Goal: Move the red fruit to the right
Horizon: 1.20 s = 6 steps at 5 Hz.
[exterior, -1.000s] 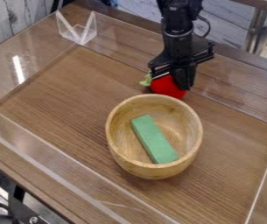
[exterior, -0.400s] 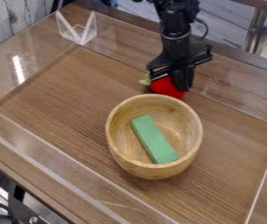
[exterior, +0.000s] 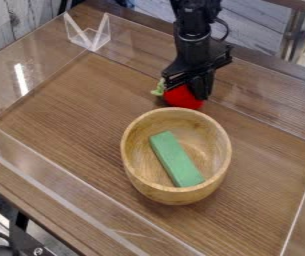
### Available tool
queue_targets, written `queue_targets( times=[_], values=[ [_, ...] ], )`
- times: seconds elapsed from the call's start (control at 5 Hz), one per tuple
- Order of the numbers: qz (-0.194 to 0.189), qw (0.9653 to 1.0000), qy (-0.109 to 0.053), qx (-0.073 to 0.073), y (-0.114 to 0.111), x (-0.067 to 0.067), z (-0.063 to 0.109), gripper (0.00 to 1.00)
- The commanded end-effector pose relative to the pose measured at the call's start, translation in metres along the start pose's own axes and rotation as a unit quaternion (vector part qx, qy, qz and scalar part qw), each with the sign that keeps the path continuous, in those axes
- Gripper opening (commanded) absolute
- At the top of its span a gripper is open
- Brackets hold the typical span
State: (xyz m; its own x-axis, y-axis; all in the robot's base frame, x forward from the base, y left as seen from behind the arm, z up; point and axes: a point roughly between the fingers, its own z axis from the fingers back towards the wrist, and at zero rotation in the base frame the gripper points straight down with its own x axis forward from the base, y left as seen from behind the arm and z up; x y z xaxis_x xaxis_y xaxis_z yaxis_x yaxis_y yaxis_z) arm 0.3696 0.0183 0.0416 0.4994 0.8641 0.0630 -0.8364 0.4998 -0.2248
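The red fruit (exterior: pixel 180 98) is small, round and glossy, with a green leafy bit at its left side. It sits at table level just beyond the wooden bowl. My black gripper (exterior: pixel 188 89) comes straight down from above and is shut on the fruit's top. The fingers cover the fruit's upper part, so only its lower half and the leaf show.
A wooden bowl (exterior: pixel 131 150) with a flat green block (exterior: pixel 176 159) inside stands right in front of the fruit. Clear plastic walls (exterior: pixel 28 72) fence the wooden tabletop. A small clear stand (exterior: pixel 85 33) sits at the far left corner.
The gripper and the red fruit have shifted together a little to the left and slightly away. The bowl and green block have not moved.
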Motion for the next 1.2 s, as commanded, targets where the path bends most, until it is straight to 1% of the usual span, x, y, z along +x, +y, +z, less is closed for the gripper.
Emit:
queue_targets(
  times=[0.0, 0.2, 0.4, 0.6, 0.8, 1.0],
  values=[
    [-0.010, 0.9999, -0.011, -0.009, 0.002, 0.010, 0.001, 0.00],
    [-0.031, 0.9995, -0.008, -0.006, 0.006, 0.007, -0.005, 0.00],
    [-0.036, 0.9993, -0.008, -0.001, 0.010, 0.005, -0.018, 1.00],
    [-0.019, 0.9997, -0.014, 0.002, 0.012, -0.001, -0.024, 0.00],
    [-0.014, 0.9997, -0.017, -0.007, 0.008, -0.009, -0.016, 0.00],
    [-0.053, 0.9981, -0.013, -0.027, -0.002, -0.016, 0.008, 0.00]
  ],
)
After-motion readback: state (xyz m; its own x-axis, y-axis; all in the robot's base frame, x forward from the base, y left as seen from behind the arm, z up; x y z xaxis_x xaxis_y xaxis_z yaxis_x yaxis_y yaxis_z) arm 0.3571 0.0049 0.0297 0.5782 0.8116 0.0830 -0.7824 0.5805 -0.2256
